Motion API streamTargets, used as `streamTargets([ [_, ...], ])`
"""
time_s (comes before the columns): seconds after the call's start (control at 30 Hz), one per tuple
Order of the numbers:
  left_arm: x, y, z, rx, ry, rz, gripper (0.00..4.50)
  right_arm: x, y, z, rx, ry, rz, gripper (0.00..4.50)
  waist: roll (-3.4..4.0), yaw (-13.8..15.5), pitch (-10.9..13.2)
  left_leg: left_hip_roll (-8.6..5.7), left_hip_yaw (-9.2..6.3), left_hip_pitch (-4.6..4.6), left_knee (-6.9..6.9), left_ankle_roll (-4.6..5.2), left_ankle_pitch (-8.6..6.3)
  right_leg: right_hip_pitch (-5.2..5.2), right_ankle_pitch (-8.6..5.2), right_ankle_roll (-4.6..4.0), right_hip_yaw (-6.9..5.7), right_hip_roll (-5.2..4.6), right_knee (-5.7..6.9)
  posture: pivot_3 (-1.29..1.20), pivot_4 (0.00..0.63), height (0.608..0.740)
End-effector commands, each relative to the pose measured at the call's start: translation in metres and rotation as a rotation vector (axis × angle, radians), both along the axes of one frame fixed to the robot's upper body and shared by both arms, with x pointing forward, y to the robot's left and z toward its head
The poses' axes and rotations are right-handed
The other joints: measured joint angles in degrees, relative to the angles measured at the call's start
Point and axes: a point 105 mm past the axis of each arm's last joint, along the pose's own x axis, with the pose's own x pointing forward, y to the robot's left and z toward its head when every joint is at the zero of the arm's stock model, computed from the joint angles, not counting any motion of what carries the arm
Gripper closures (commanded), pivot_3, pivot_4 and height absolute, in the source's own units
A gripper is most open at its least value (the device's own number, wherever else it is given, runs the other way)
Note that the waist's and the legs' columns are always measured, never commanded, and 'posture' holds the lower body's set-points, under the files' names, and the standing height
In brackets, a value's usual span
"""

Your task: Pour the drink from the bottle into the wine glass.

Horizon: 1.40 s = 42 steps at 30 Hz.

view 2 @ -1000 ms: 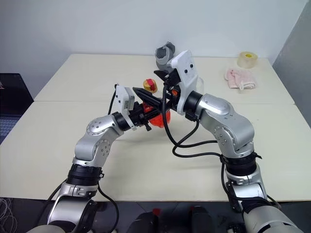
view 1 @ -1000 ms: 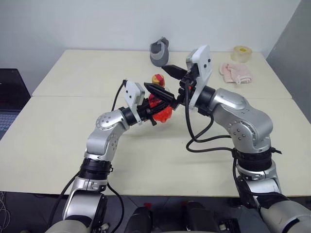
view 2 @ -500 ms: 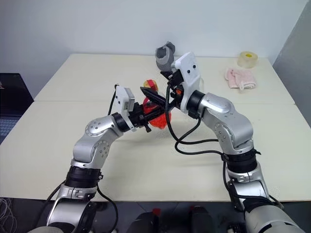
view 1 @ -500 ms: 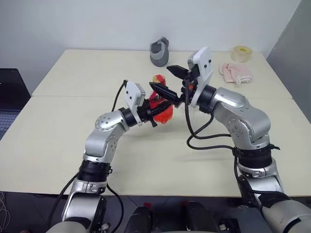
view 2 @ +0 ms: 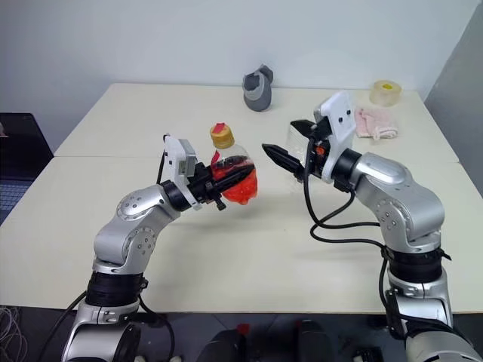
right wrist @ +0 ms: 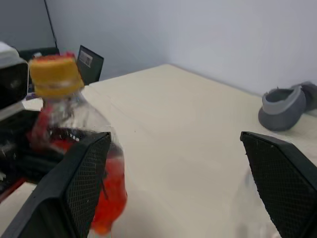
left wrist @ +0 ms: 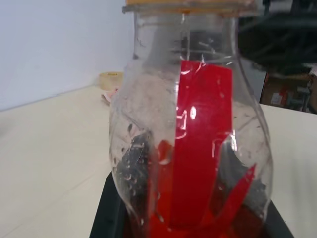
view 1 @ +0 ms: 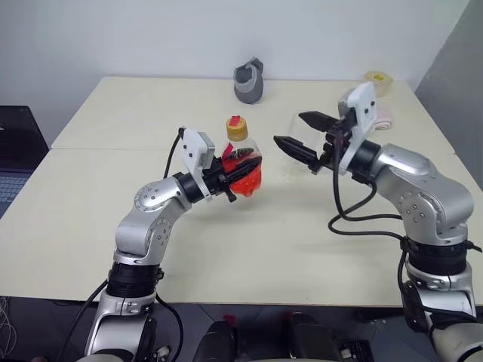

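My left gripper (view 1: 245, 167) is shut on the bottle (view 1: 240, 154), gripping its bulbous lower part and holding it roughly upright. The yellow cap (view 1: 237, 130) sits on the neck. The red drink (view 1: 247, 181) fills the base. In the left wrist view the bottle (left wrist: 188, 124) is seen close up with its red label. To the right of the bottle, apart from it, my right gripper (view 1: 290, 130) stands open and points toward it. The clear wine glass (view 2: 296, 179) shows faintly on the table, partly hidden by the right gripper's fingers.
A grey cup-like object (view 1: 247, 80) lies at the table's far middle. A tape roll (view 1: 376, 78) and a pink cloth (view 1: 383, 115) are at the far right. A dark laptop (view 1: 15, 147) sits off the table's left side.
My right gripper has pulled away to the right from the bottle's top and is still open. The left gripper keeps its hold on the bottle, whose cap now shows.
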Motion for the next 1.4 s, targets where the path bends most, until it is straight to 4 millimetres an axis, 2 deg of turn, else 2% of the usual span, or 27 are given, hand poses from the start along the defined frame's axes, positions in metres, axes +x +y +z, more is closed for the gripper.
streamTargets([
  [0.03,-0.007,0.0,0.013,-0.015,-0.053,-0.004,3.46,-0.019,0.009,0.015,0.023,-0.057,0.095,0.04,0.01,-0.15,0.0,0.0,0.02,0.01,0.0,0.0,0.0,0.0,0.0,0.0,0.01,0.01,0.01,0.0,0.15,0.74],
  [0.27,-0.003,-0.006,0.013,-0.025,-0.056,-0.015,3.46,-0.034,0.046,0.029,0.09,-0.074,0.243,0.04,0.01,-0.23,0.01,0.02,-0.02,0.02,0.0,0.0,0.0,0.0,0.0,0.0,-0.01,0.05,0.02,0.0,0.15,0.74],
  [0.53,-0.003,-0.01,0.01,-0.03,-0.051,-0.028,3.46,-0.028,0.062,0.035,0.092,-0.085,0.253,0.04,0.01,0.0,0.0,0.01,-0.03,0.01,0.01,-0.04,0.02,0.01,0.0,0.0,-0.02,0.02,0.0,0.0,0.15,0.74],
  [0.93,-0.008,-0.011,0.007,-0.027,-0.05,-0.033,3.46,-0.017,0.071,0.031,0.049,-0.098,0.236,0.04,0.01,-0.02,0.0,0.01,-0.03,0.01,0.01,-0.04,0.02,0.0,0.0,0.0,-0.02,0.02,0.0,0.0,0.15,0.74],
  [1.23,-0.014,-0.008,-0.004,-0.013,-0.023,-0.037,3.46,-0.016,0.067,0.034,0.075,-0.094,0.222,0.04,0.01,-0.01,0.0,0.01,-0.04,0.01,0.0,-0.04,0.02,0.0,0.0,0.0,-0.02,0.02,0.0,0.0,0.15,0.74],
  [1.4,-0.013,-0.008,-0.003,-0.013,-0.026,-0.036,3.46,-0.016,0.067,0.031,0.054,-0.099,0.216,0.04,0.01,-0.01,0.0,0.01,-0.03,0.02,0.0,-0.03,0.01,0.0,0.0,0.0,-0.02,0.02,0.0,0.0,0.15,0.74],
])
